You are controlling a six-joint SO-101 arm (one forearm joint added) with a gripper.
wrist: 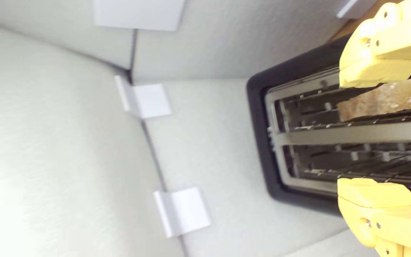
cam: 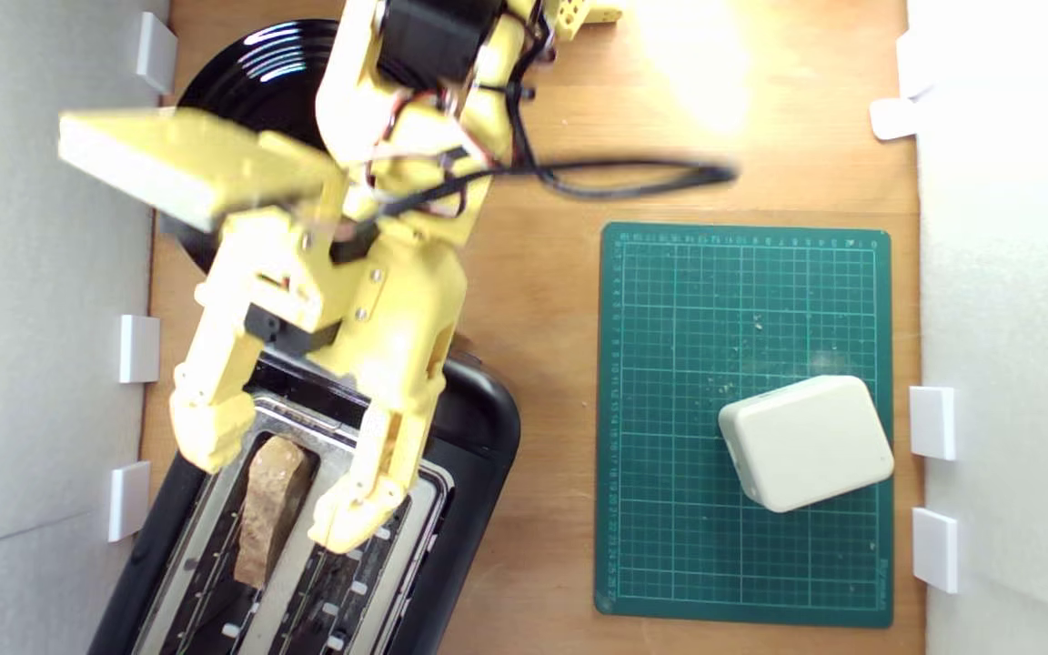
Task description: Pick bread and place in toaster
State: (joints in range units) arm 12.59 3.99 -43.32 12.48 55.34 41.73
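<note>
Bread (cam: 267, 509) sits on edge in the toaster (cam: 478, 428) slot nearer the exterior view's left, crust up; the other slot is empty, and the wrist view shows the same slice (wrist: 380, 101) between the wire guides. My gripper (cam: 274, 487) hangs just above the silver top plate with jaws spread wide and nothing in them, one fingertip (cam: 206, 437) on each side of the loaded slot, neither visibly touching the slice. Further out: black plate (cam: 256, 68) behind my arm, green cutting mat (cam: 670, 418) well apart at the exterior view's right, white block (cam: 806, 443) on it.
</note>
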